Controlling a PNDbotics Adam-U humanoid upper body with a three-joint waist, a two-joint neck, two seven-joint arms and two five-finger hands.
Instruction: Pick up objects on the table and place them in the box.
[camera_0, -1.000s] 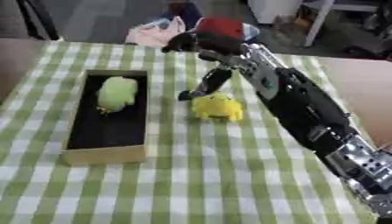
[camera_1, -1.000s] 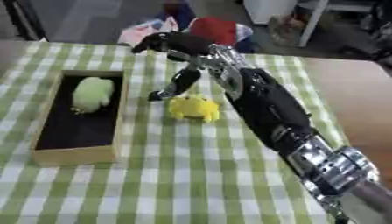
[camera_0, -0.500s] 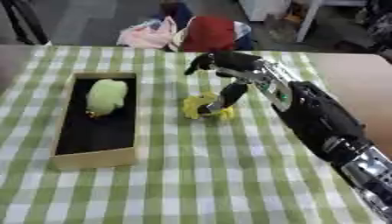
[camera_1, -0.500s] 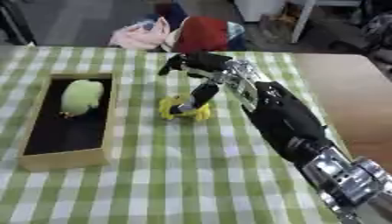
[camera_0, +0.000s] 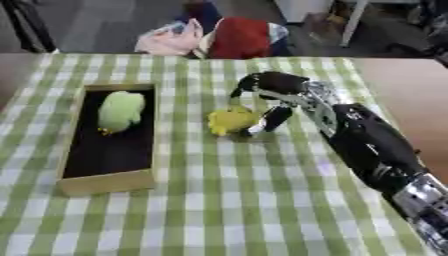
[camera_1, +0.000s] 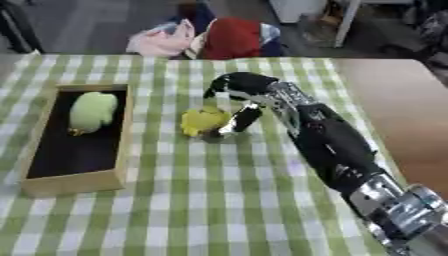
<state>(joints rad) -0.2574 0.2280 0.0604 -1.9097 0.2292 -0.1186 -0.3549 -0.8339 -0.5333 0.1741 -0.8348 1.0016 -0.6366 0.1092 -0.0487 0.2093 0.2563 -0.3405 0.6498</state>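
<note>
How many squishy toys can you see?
2. A green toy lies in the wooden box. A yellow toy sits on the tablecloth beside the box, at the right hand.

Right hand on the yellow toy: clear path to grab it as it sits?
Probably yes. The right hand is already over the yellow toy, fingers curled down beside it, nothing between them; the box stands apart.

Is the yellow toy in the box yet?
No. The yellow toy lies on the checked cloth beside the box, at the right hand.
</note>
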